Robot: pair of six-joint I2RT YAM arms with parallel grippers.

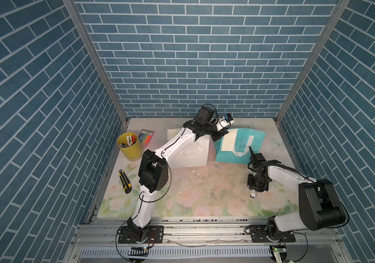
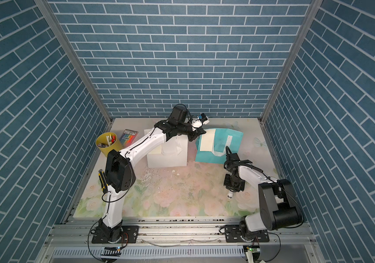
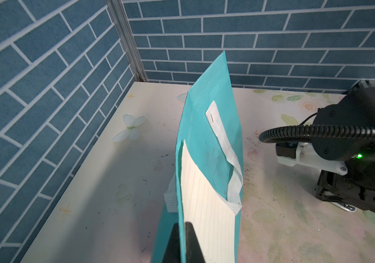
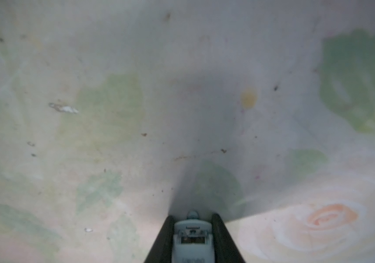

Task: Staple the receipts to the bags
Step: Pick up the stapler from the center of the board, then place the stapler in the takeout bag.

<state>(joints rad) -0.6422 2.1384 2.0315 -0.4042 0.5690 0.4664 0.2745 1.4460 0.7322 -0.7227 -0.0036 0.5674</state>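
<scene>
A teal bag (image 1: 241, 139), cream ruled receipt (image 1: 228, 142), plain white bag (image 1: 195, 160), pale grey stapler (image 4: 192, 241), yellow cup (image 1: 134, 151), pastel rose-print worktop (image 1: 204, 200).

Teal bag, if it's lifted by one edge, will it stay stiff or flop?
Probably floppy: the teal bag bows where the left claw pinches its edge. Likely light, since that one pinch raises its side. Its strap handle droops and might snag.
</scene>
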